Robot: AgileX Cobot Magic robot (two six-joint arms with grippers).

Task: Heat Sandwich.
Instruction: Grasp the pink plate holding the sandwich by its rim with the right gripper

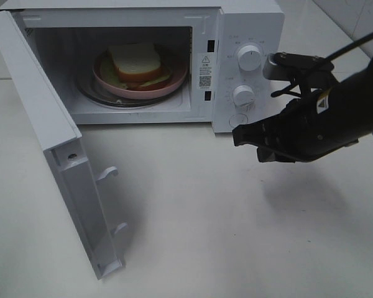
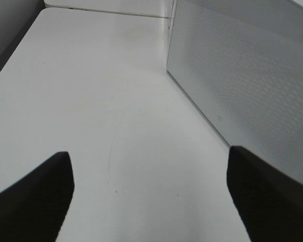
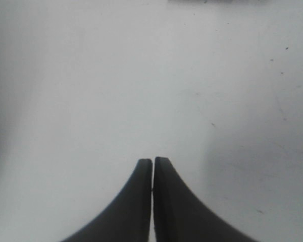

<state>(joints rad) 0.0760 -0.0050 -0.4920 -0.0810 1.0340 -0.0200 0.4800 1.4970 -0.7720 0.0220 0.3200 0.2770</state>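
The sandwich [image 1: 135, 61] of white bread lies on a round pink plate [image 1: 177, 81] inside the white microwave [image 1: 248, 25], on the glass turntable. The microwave door [image 1: 50, 136] stands wide open toward the front left. My right gripper [image 1: 236, 135] hovers just in front of the control panel's lower edge, shut with nothing in it; its fingertips [image 3: 146, 169] meet above the bare table. My left gripper [image 2: 149, 151] is open wide and empty over the table beside a white perforated panel [image 2: 242, 75] of the microwave. It does not show in the exterior view.
Two round knobs [image 1: 249, 57] [image 1: 244, 95] and a round button [image 1: 239, 121] sit on the control panel beside my right gripper. The open door's latch hooks [image 1: 107, 172] stick out over the white table [image 1: 193, 217]. A black cable [image 1: 360, 40] runs above the right arm.
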